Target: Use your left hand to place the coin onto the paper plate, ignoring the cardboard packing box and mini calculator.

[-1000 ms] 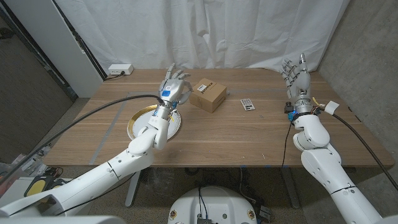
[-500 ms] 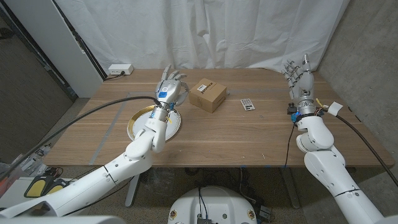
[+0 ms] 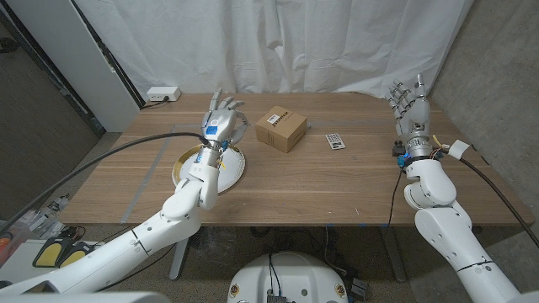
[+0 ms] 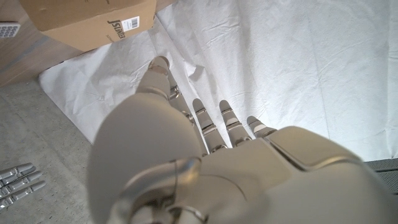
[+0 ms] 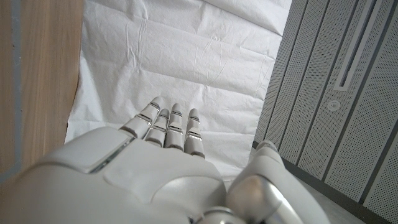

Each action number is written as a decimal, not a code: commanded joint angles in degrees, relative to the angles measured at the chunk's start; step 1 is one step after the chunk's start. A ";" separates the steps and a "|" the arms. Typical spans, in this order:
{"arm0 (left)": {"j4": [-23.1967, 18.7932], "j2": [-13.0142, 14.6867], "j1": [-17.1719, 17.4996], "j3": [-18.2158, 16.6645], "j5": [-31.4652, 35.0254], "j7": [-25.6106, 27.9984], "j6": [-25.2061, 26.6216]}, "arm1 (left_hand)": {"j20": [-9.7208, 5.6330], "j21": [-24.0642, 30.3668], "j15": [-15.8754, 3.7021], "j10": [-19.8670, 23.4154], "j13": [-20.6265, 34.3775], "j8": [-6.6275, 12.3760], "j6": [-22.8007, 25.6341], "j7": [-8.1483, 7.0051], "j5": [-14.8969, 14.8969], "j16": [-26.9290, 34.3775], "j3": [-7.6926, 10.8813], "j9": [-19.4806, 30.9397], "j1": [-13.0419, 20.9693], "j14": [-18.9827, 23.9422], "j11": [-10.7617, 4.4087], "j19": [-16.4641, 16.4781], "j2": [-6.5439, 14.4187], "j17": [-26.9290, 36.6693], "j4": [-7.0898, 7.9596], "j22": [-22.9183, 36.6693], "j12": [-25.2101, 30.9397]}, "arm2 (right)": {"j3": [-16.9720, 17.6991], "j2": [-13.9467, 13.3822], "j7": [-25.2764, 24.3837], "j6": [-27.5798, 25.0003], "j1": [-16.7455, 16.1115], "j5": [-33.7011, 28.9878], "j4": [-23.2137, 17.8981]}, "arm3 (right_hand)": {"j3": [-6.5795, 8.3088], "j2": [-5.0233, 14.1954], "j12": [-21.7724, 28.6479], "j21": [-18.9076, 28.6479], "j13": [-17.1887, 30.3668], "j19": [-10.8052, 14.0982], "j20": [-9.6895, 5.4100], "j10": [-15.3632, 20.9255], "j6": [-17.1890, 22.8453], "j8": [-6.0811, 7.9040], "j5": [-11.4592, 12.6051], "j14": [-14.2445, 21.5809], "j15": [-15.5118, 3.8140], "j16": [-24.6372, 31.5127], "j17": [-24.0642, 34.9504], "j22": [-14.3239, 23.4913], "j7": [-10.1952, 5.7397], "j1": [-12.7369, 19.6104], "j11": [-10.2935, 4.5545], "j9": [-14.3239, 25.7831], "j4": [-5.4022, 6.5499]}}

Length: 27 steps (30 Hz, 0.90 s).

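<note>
The paper plate [image 3: 179, 166], white with a gold rim, lies on the left half of the wooden table. My left forearm crosses over its middle and hides that part. My left hand [image 3: 221, 118] is raised above the plate's far edge, fingers spread and pointing up, with nothing in them. In the left wrist view the same hand [image 4: 205, 155] reaches toward the white curtain with straight fingers. My right hand [image 3: 411, 105] stands upright over the table's far right corner, fingers apart and holding nothing; the right wrist view shows the hand [image 5: 155, 168] the same way.
The cardboard packing box [image 3: 280, 128] sits just right of my left hand, and also appears as the box [image 4: 87, 22] in the left wrist view. The mini calculator [image 3: 335, 140] lies right of it. A white power strip [image 3: 162, 94] rests at the far left edge.
My left hand has drifted left, away from the box and further over the plate. My right hand has shifted slightly right. Box and calculator have not moved.
</note>
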 commanded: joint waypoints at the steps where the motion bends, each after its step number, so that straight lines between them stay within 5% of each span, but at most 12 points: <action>1: -0.67 0.93 1.25 -0.95 -1.01 0.08 1.07 | -0.12 -0.06 -7.37 -0.02 0.29 5.89 7.66 3.70 0.24 -0.30 0.50 1.76 0.09 0.28 0.27 0.29 -0.34 0.16 0.08 0.19 -0.12 | 0.10 -0.16 -0.54 -0.38 -0.67 -0.15 -0.62 | -0.29 0.54 0.12 -0.01 0.33 0.42 0.15 0.44 0.34 -0.03 0.18 0.40 0.06 -0.01 0.21 0.11 0.05 -0.01 0.01 0.15 -0.07; 27: -2.04 2.47 3.86 -2.91 -2.76 0.57 4.57 | 0.00 -0.07 -7.24 -0.14 0.32 6.83 7.25 3.62 0.24 -0.68 0.91 2.39 -0.23 0.43 0.24 0.53 -0.38 0.27 0.18 0.20 -0.80 | -0.14 0.04 0.11 -1.35 0.84 0.08 0.25 | -0.38 0.58 0.06 0.00 0.34 0.45 0.14 0.39 0.39 -0.05 0.16 0.38 -0.02 -0.01 0.22 0.11 0.09 -0.09 0.01 0.16 -0.09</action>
